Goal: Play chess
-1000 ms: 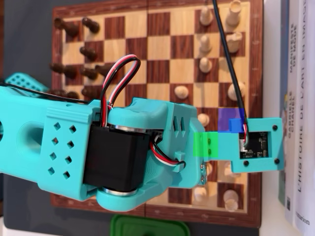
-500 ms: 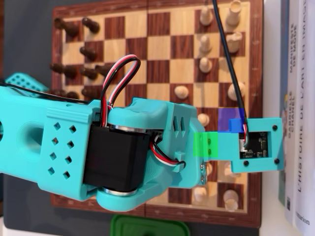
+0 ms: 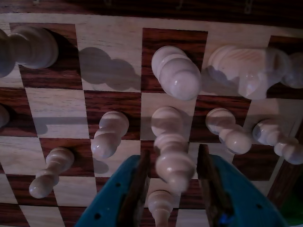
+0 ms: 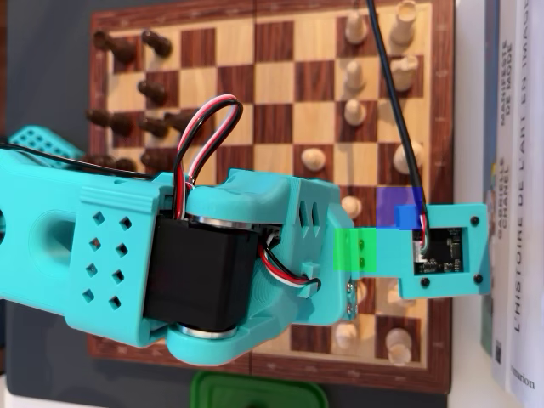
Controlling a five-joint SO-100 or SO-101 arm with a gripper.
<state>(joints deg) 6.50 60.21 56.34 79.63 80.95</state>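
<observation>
A: Where is the gripper (image 3: pixel 171 189)?

B: In the wrist view it comes in from the bottom edge, its teal fingers (image 3: pixel 135 187) spread either side of a pale chess piece (image 3: pixel 171 158). I cannot tell whether they touch it; the piece is blurred.

A: And from above?

B: The arm (image 4: pixel 170 255) covers the lower half of the chessboard (image 4: pixel 280 85), hiding the fingertips. Dark pieces (image 4: pixel 153 89) stand at the left, partly under the arm; books (image 4: pixel 514 170) are cut off at the right.
</observation>
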